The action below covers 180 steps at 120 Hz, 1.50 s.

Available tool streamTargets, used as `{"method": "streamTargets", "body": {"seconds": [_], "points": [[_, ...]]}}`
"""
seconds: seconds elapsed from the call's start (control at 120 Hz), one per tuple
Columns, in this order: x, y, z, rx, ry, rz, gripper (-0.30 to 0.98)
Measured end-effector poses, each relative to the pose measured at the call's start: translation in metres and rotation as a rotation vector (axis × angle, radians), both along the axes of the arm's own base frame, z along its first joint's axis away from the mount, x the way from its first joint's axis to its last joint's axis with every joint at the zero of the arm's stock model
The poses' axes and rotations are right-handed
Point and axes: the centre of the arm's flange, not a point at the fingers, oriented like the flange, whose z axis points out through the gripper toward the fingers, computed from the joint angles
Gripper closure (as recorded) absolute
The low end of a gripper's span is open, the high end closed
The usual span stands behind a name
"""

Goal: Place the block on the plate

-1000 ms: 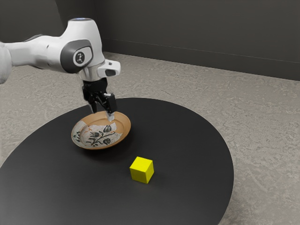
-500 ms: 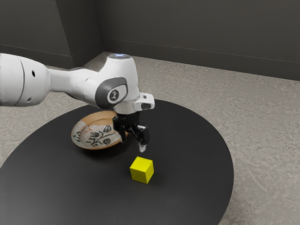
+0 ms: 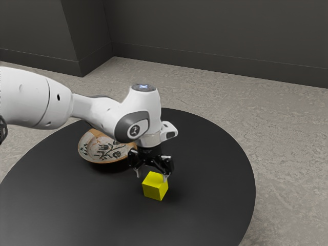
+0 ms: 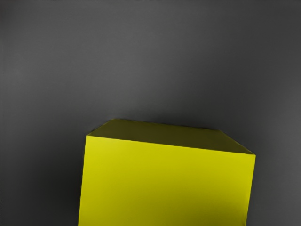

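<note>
Block (image 3: 155, 187) sits on the counter (image 3: 210, 159) just under the tool (image 3: 151, 176), whose fingers stand apart. Rigid-looking and probably light, it should take a firm squeeze midway down two opposite flat sides without denting.

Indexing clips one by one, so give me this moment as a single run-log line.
hand: open, low over yellow block | yellow block: on black table, ungripped | patterned plate: block not on it
</note>
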Motion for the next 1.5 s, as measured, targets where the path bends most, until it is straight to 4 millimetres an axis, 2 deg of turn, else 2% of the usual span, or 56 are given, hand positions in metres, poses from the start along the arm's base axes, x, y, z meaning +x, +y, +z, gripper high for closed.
{"method": "streamTargets", "body": {"seconds": [0.325,0.4,0.542,0.675,0.9,1.075,1.167,1.233,1.317,1.4,1.5], "points": [[0.002,-0.008,-0.034,0.052,-0.012,0.109,0.00],[0.002,-0.009,-0.036,0.060,-0.021,0.126,0.03],[0.003,-0.009,-0.036,0.076,-0.037,0.149,0.15],[0.003,-0.009,-0.037,0.083,-0.043,0.174,0.19],[0.005,-0.014,-0.024,0.074,-0.069,0.207,0.26],[0.012,0.000,0.011,0.055,-0.126,0.258,0.29],[0.018,0.024,0.035,0.045,-0.162,0.309,0.30],[0.026,0.053,0.052,0.038,-0.189,0.367,0.30],[0.045,0.094,0.072,0.025,-0.230,0.445,0.30],[0.064,0.145,0.078,0.018,-0.250,0.534,0.30],[0.077,0.207,0.071,0.020,-0.253,0.635,0.30]]}}
